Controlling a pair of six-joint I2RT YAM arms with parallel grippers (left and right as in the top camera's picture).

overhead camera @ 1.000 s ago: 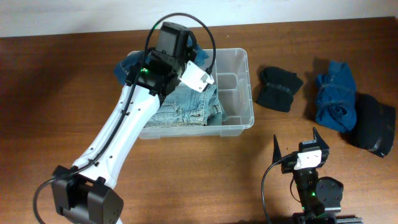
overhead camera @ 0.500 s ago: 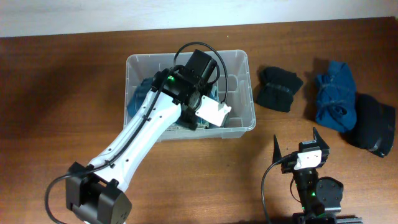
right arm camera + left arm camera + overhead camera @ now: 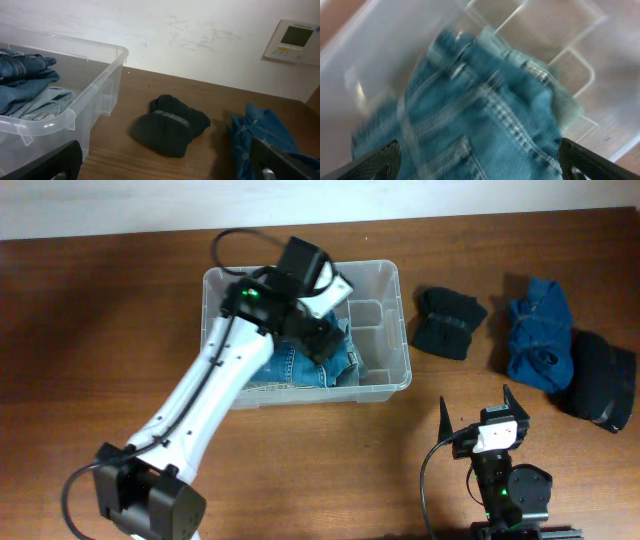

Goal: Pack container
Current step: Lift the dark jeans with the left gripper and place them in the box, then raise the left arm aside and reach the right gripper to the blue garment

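The container (image 3: 378, 276) is a clear plastic bin at the back middle of the table. Folded blue jeans (image 3: 310, 368) lie inside it, filling its left and middle parts. My left gripper (image 3: 318, 335) hangs over the jeans with its jaws wide open and nothing between them. The left wrist view is blurred: denim (image 3: 485, 115) below the open gripper (image 3: 480, 165), with the container's clear floor (image 3: 560, 35) beyond. My right gripper (image 3: 475, 405) stands open near the front edge, right of the container (image 3: 95, 75), its jaws (image 3: 165, 165) apart over bare wood.
Right of the bin lie a folded black garment (image 3: 448, 322) (image 3: 170, 127), a crumpled blue garment (image 3: 540, 340) (image 3: 265, 137) and a dark garment (image 3: 600, 390) at the far right. A white wall panel (image 3: 292, 40) hangs behind the table.
My left gripper has opened and let go of the jeans, which now lie in the container. The left arm swung to the bin's front right, then back toward the rear. The right arm is still.
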